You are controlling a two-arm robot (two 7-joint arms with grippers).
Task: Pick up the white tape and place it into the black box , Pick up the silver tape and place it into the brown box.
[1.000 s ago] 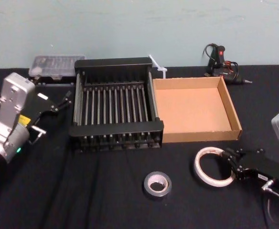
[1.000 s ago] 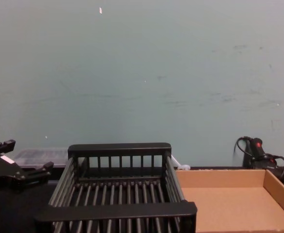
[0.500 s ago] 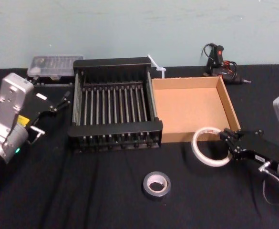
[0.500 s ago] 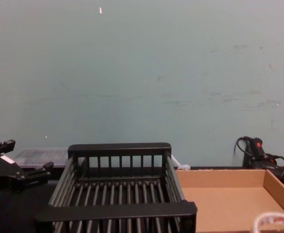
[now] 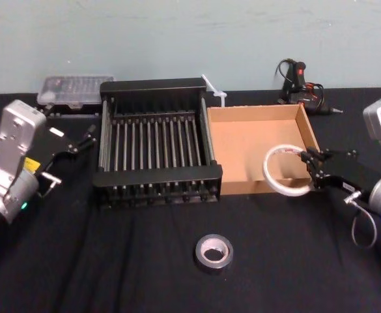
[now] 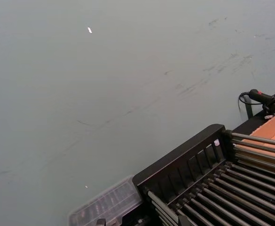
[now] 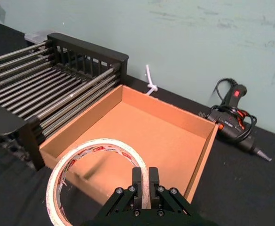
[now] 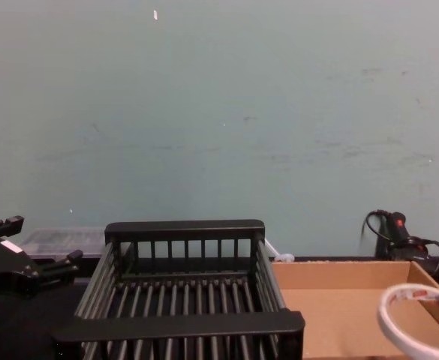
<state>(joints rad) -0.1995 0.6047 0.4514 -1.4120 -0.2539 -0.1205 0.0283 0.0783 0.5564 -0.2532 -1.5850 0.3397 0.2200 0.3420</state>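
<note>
The white tape [image 5: 267, 171] hangs upright as an open ring with my right gripper [image 5: 307, 169] shut on its rim, over the front right part of the brown box [image 5: 255, 151]. In the right wrist view the white tape [image 7: 99, 143] shows red marks, held by the right gripper [image 7: 145, 181] before the brown box [image 7: 142, 134]. The white tape [image 8: 388, 319] also shows in the chest view's lower right. The black box [image 5: 157, 176] stands left of the brown box. The silver tape [image 5: 214, 251] lies flat on the black cloth in front. My left gripper [image 5: 79, 145] is parked open left of the black box.
A clear plastic case [image 5: 73, 88] sits left of the black box's back end. A black glue gun [image 5: 301, 85] with its cable lies behind the brown box. A white zip tie [image 5: 215, 91] rests at the black box's back right corner.
My right gripper has lifted the white tape off the cloth and carried it back and up, from in front of the brown box to over its front right part. The left arm stayed still.
</note>
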